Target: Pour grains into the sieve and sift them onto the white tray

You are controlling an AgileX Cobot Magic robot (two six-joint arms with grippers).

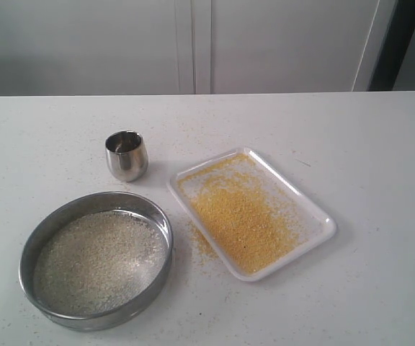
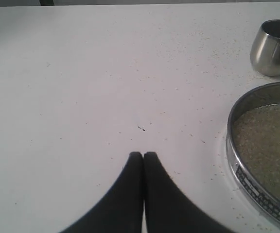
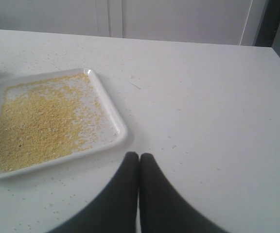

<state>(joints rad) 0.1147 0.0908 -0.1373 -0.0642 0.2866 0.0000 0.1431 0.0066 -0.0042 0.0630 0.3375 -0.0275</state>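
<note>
The sieve (image 1: 96, 260) rests on the table at the front left, its mesh covered with pale coarse grains (image 1: 96, 263); its rim shows in the left wrist view as the sieve (image 2: 237, 160). The white tray (image 1: 315, 216) lies to its right, spread with fine yellow meal (image 1: 243, 216), and appears again as the white tray (image 3: 115, 121). A small steel cup (image 1: 127, 155) stands upright behind the sieve. My left gripper (image 2: 143, 154) is nearly shut over bare table beside the sieve. My right gripper (image 3: 139, 155) is shut and empty just off the tray's corner. Neither gripper shows in the exterior view.
Loose yellow grains (image 1: 202, 241) lie scattered on the white table (image 1: 366, 144) between sieve and tray. White cabinet doors (image 1: 193, 43) stand behind the table's far edge. The steel cup (image 2: 273, 47) stands beyond the sieve.
</note>
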